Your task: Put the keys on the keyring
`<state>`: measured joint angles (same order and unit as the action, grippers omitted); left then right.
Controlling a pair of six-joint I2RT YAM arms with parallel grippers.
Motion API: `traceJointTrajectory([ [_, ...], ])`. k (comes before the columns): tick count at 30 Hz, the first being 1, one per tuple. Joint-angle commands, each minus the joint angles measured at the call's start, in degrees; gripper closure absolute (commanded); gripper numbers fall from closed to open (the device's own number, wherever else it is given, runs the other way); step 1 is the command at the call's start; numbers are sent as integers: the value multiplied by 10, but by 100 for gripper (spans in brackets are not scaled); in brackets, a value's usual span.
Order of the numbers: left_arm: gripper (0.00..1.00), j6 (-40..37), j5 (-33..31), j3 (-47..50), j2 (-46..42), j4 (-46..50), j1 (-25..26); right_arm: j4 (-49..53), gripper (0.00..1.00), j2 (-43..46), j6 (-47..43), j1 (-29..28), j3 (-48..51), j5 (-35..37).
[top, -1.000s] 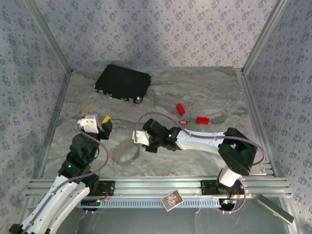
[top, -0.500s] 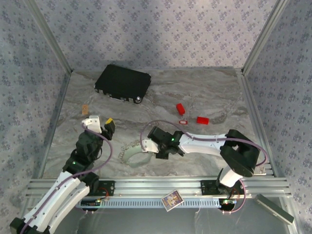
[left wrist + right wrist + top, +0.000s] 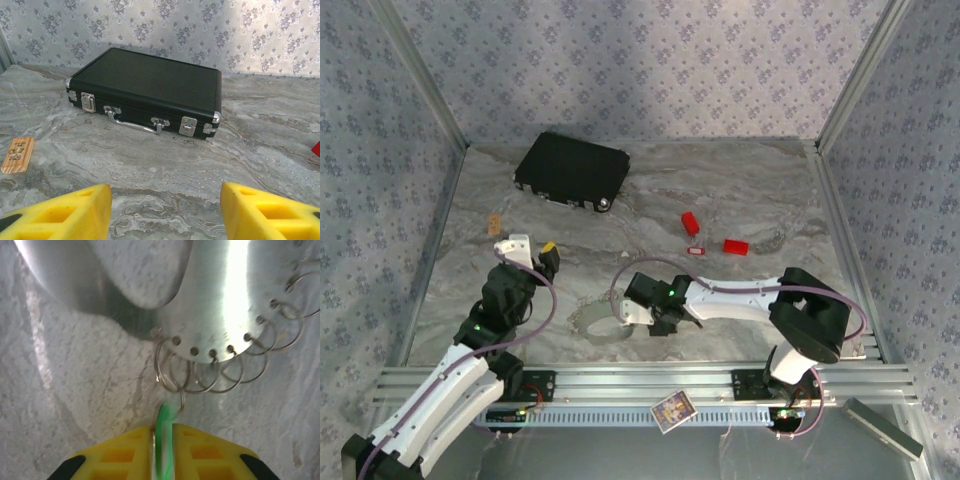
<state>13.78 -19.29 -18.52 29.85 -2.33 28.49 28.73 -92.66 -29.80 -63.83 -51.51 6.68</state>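
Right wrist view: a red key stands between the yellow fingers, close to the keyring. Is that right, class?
Not quite: the key is green, not red. The right wrist view shows it between the yellow fingers, close to the keyring.

Bare table (image 3: 750,170) stretched wide right of the black case (image 3: 571,172) and behind the red blocks (image 3: 691,222); the keyring (image 3: 592,322) lay across the near middle, blocking passage there.

One black case (image 3: 572,171), two red blocks (image 3: 690,222), one green key (image 3: 163,430), one red key (image 3: 695,250), one keyring (image 3: 215,305), one wooden tag (image 3: 17,154).
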Motion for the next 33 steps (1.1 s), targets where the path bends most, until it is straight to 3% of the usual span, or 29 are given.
traceJointTrajectory([
  [1, 40, -6, 12, -19, 5, -21, -5, 37, 74, 0, -1, -3, -1, -12],
  [6, 37, -14, 34, -22, 14, -23, -5, 27, 68, 47, 16, 15, 5, -65],
  [9, 36, -22, 57, -25, 24, -27, -5, -37, 68, 111, 35, 54, 25, -106],
  [13, 35, -23, 96, -35, 47, -26, -5, -177, 68, 175, 157, 110, 72, -152],
  [18, 34, 12, 122, -44, 80, -14, -5, -269, 67, 156, 321, 134, 95, -169],
  [23, 35, 69, 156, -55, 125, 18, -6, -198, 68, 83, 441, 158, 39, -183],
  [27, 34, 104, 223, -68, 169, 45, -5, -115, 69, 28, 439, 174, -12, -216],
  [33, 35, 154, 273, -78, 227, 64, -5, -89, 69, -21, 429, 179, -40, -258],
])
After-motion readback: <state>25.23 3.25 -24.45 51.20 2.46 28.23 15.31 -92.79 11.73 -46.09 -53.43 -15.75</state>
